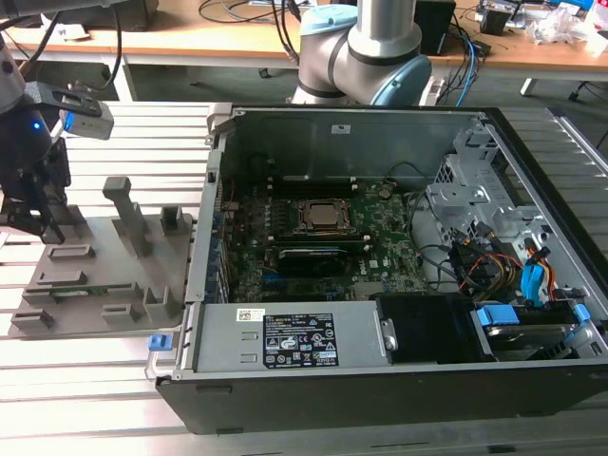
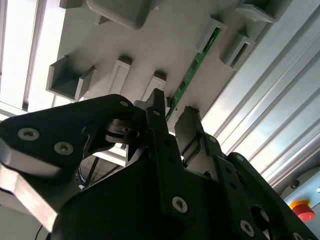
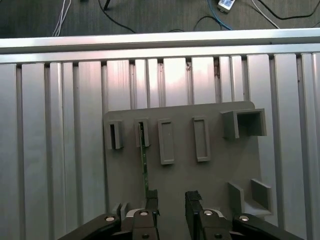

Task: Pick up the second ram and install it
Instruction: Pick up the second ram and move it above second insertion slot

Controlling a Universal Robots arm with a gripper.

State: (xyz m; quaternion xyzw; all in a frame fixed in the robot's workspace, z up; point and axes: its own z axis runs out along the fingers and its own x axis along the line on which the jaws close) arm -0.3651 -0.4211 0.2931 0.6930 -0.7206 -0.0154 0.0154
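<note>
Gripper (image 3: 171, 197) over the far left part of the grey fixture (image 3: 215, 180), at the exterior view's left. Its fingers (image 3: 151, 199) are spread, with a clear gap between them and nothing pinched.

The second ram (image 3: 144, 160) stands on its long edge in a narrow slot of the fixture. In the first wrist view it appears edge-on, as a thin green line running away from the fingertips. In the second wrist view its end lies at or just beside the gap; whether it sits inside the gap or alongside one finger cannot be told.

Edge-up storage presumably offers the stick's two flat faces to the pads, and the gap is lined up roughly along the stick for that reason. Rectangular pockets (image 3: 166, 141) beside the slot and upright posts (image 1: 128, 214) look shaped to hold other parts.

The fixture rests on the slatted aluminium table (image 1: 95, 399), just left of the open computer case (image 1: 380, 380), which puts the stick close to its destination. Inside the case lies the motherboard (image 1: 389, 252), its CPU socket (image 1: 323, 217) facing up. The second ram is well apart from it, so by this judgement the pick is not yet made.
</note>
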